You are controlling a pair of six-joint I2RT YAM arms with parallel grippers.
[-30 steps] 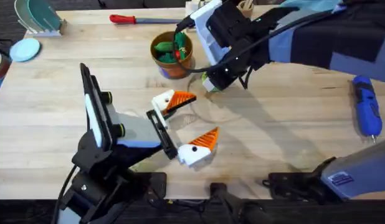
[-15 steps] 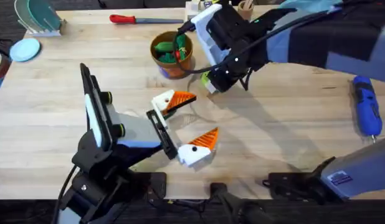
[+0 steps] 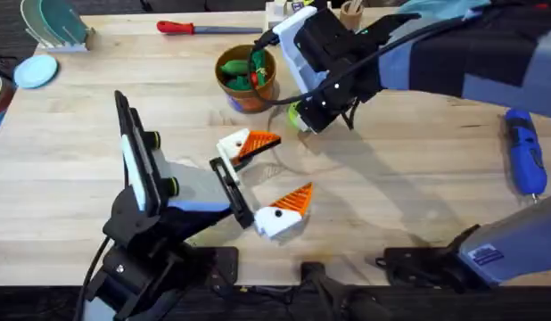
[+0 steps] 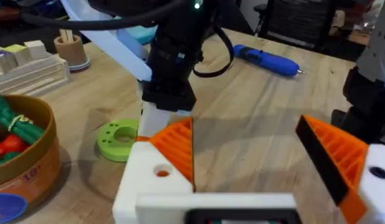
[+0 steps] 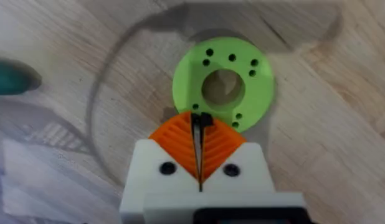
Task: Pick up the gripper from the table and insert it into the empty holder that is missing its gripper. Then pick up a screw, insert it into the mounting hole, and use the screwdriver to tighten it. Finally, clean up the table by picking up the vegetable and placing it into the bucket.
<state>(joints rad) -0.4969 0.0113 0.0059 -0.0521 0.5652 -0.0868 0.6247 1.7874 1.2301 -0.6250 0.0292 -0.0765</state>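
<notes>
Right end effector (image 5: pixel 200 134) pinched closed, ribbed orange pads touching, over flat green holed disc (image 5: pixel 223 84), left end effector (image 3: pixel 268 176) spread wide mid-table, terracotta bucket (image 3: pixel 247 78) near far edge, vegetable unclear.

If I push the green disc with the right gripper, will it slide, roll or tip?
Probably slide: the disc lies flat on the table, so rolling or tipping seems unlikely. It looks like thin rigid plastic with holes, so likely light and easily shoved. The right gripper, shut at its edge, may skid it off.
</notes>
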